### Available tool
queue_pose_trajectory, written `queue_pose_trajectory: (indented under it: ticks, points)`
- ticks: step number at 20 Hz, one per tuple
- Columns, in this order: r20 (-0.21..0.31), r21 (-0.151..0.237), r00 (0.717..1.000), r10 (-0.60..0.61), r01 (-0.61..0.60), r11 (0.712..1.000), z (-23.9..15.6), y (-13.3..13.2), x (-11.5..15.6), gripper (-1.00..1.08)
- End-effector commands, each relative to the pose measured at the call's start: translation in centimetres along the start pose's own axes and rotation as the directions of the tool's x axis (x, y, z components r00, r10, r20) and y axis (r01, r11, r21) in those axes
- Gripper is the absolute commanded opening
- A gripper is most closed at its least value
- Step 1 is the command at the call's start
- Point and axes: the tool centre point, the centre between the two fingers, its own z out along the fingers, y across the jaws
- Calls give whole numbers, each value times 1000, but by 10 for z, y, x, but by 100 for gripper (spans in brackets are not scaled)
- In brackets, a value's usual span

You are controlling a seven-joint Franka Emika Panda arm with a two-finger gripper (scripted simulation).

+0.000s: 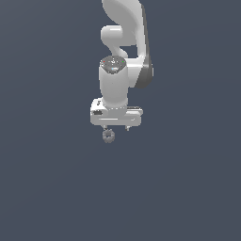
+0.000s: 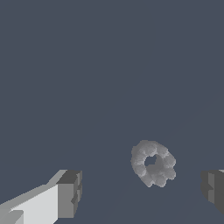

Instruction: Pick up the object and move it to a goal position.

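The object is a tiny grey lumpy piece lying on the dark floor just under the white gripper, below the finger on the exterior view's left. In the wrist view the object looks like a knobbly ring with a small hole in its middle. It sits beyond the gap of the gripper, closer to one grey fingertip than to the other fingertip. The gripper is open and neither pad touches the object.
Plain dark blue-grey floor surrounds the gripper on every side. The white arm rises straight above the hand. No other object shows.
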Motion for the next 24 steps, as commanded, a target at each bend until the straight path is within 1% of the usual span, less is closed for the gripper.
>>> queue_pose_trajectory:
  ticks: [1,5,10,18,24]
  points:
    - [11,-1,999,46,-46,999,22,14,-9,100]
    - [24,-4,994,107,-107,994,48,33,-24,100]
    - [32,-8,988,149,-149,989,66,45,-34,100]
    - [34,-9,988,153,-153,988,73,47,-36,100]
    - [34,-9,987,155,-155,988,100,47,-38,100]
